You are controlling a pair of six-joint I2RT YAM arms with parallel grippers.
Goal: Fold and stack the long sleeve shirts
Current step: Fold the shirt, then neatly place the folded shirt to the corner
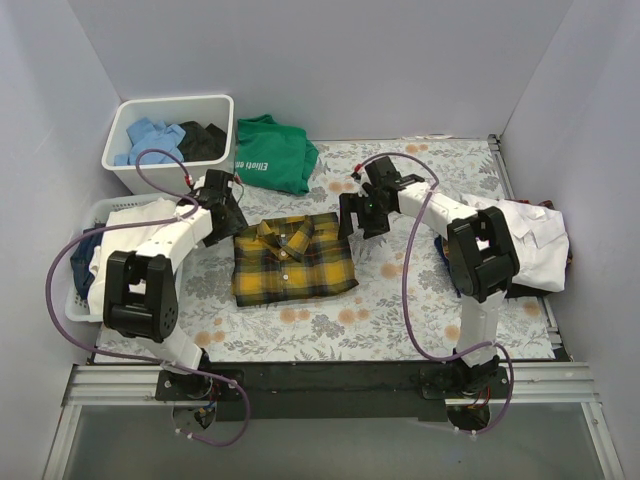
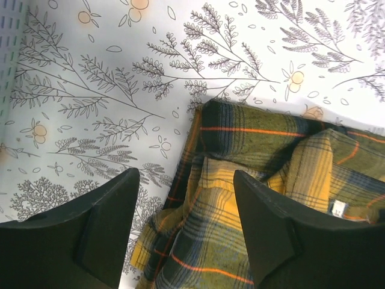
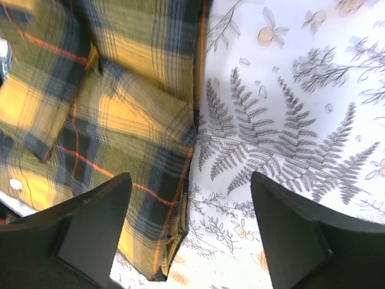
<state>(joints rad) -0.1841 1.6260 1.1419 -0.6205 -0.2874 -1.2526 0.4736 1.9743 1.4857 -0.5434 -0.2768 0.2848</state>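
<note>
The yellow-and-black plaid flannel shirt point(image 1: 293, 258) lies folded into a rectangle in the middle of the flowered table, collar toward the back. My left gripper point(image 1: 228, 213) hovers open over its back left corner, which shows between the jaws in the left wrist view point(image 2: 198, 235). My right gripper point(image 1: 360, 215) hovers open over the back right edge of the plaid shirt point(image 3: 120, 120); that edge lies between the jaws. Neither gripper holds anything. A plain white shirt point(image 1: 525, 240) lies heaped at the right table edge.
A white bin point(image 1: 130, 125) with blue and dark clothes stands at the back left. A green T-shirt with white lettering point(image 1: 272, 152) lies beside it. A white basket point(image 1: 85, 265) of clothes sits at the left edge. Grey walls close in the table.
</note>
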